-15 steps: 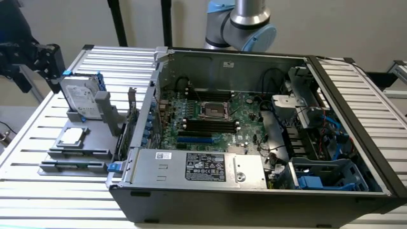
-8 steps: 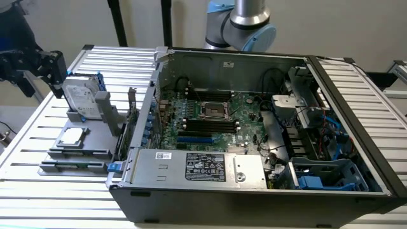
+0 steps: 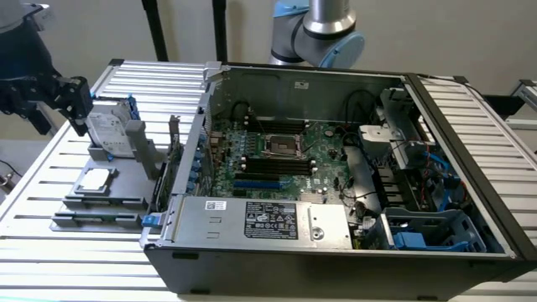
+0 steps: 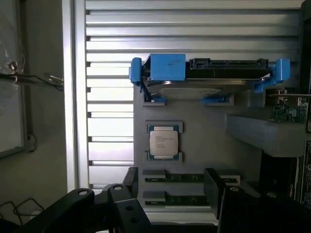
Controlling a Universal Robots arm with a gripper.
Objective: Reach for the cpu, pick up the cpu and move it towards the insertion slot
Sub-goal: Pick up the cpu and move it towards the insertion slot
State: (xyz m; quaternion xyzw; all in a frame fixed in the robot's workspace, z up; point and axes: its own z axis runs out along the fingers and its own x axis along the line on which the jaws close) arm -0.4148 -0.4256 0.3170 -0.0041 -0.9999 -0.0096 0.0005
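The cpu (image 3: 94, 179) (image 4: 163, 142), a small square chip with a silver-grey top, lies flat in a grey holder on the slatted table, at the exterior view's left. My gripper (image 3: 77, 106) (image 4: 171, 175) hovers above the holder, well apart from the chip. Its dark fingers (image 4: 130, 189) stand open with nothing between them. The insertion slot (image 3: 280, 146), a shiny metal-framed socket, sits on the motherboard inside the open computer case.
A silver hard drive in a blue frame (image 3: 109, 129) (image 4: 209, 73) stands on the grey fixture (image 3: 126, 170) beyond the chip. Two memory sticks (image 4: 187, 178) lie in the fixture beside the chip. The case wall (image 3: 188, 157) rises between fixture and motherboard.
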